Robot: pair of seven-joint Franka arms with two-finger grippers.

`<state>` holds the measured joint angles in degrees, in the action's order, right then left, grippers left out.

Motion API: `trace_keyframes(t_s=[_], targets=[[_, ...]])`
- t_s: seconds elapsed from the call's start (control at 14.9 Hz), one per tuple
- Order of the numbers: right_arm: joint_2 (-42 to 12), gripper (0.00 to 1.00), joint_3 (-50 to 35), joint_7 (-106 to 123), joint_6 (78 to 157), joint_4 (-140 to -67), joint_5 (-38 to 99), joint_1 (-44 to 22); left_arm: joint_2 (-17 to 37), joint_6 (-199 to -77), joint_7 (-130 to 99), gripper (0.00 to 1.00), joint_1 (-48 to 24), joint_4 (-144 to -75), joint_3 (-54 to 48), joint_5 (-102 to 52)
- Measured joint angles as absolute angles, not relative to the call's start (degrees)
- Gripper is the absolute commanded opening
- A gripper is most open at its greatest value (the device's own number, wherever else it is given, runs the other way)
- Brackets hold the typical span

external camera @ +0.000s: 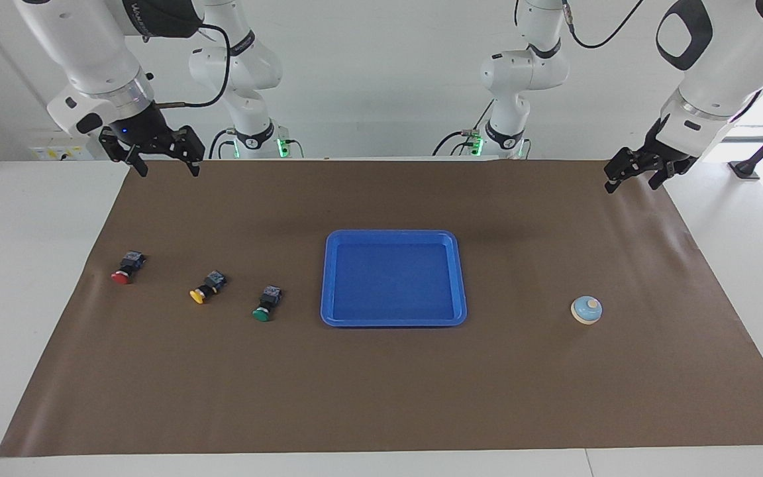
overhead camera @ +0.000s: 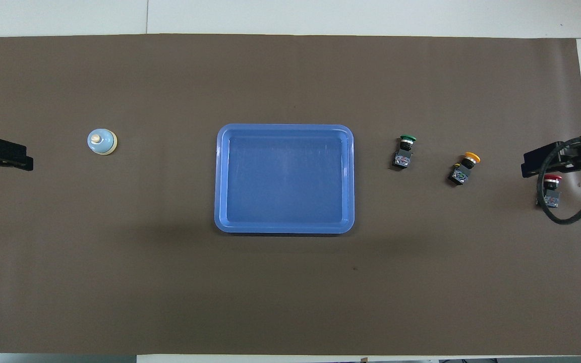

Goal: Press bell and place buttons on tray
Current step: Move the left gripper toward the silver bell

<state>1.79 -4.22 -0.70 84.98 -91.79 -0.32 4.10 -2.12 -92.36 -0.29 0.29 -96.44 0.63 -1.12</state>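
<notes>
Bell (external camera: 586,309) stood untouched on the counter (external camera: 381,397) toward the left arm's end, well apart from the empty tray (external camera: 328,278), so the left gripper (external camera: 634,176), fingers wide and holding nothing, should probably descend straight on its knob. The right gripper (external camera: 163,158) waited open and empty; in the overhead view its cable partly hid the red button (external camera: 128,267), while yellow (external camera: 207,287) and green (external camera: 266,303) lay clear beside the tray.

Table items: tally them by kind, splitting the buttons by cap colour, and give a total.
Red button: 1
Yellow button: 1
Green button: 1
Bell: 1
Tray: 1
Total: 5
</notes>
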Motion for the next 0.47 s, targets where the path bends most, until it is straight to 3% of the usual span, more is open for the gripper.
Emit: trace_keyframes(t_s=[0.33,0.4,0.47], targets=[[1.8,1.0,-4.2,-0.7,85.0,-91.8,-0.3,4.1,-2.1,-92.4,-0.3,1.0,0.2,-96.4,0.2,-1.1],[1.8,1.0,-4.2,-0.7,85.0,-91.8,-0.3,4.1,-2.1,-92.7,-0.3,0.85,0.3,-96.4,0.2,-1.1],[1.8,1.0,-4.2,-0.7,85.0,-91.8,-0.3,4.1,-2.1,-93.4,-0.3,0.57,0.3,-96.5,0.3,-1.1]])
